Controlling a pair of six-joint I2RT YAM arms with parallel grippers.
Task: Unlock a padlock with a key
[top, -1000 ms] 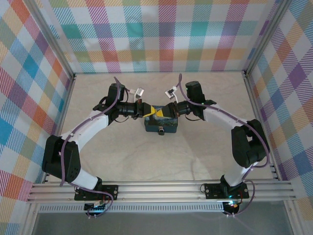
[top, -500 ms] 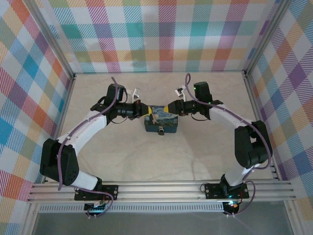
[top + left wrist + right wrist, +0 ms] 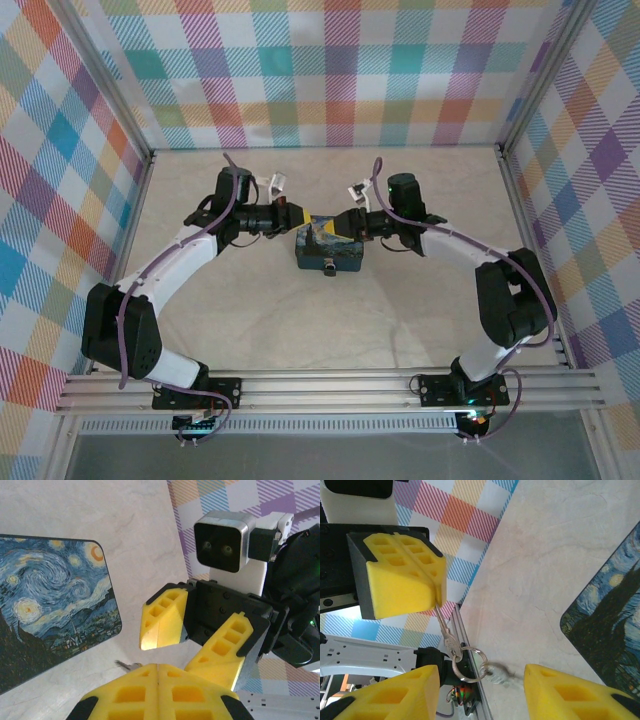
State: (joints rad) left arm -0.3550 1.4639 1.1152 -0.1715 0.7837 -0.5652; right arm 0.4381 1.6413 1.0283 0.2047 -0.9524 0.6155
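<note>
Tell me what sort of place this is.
Probably a robot test booth, not a home: the left arm and right arm are bolted to a metal rail, checked walls enclose the pale tabletop, and a painted tin sits on it.

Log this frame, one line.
left gripper: shut on key | right gripper: open, facing it | both well above blue tin | padlock: tin's near edge, untouched
</note>
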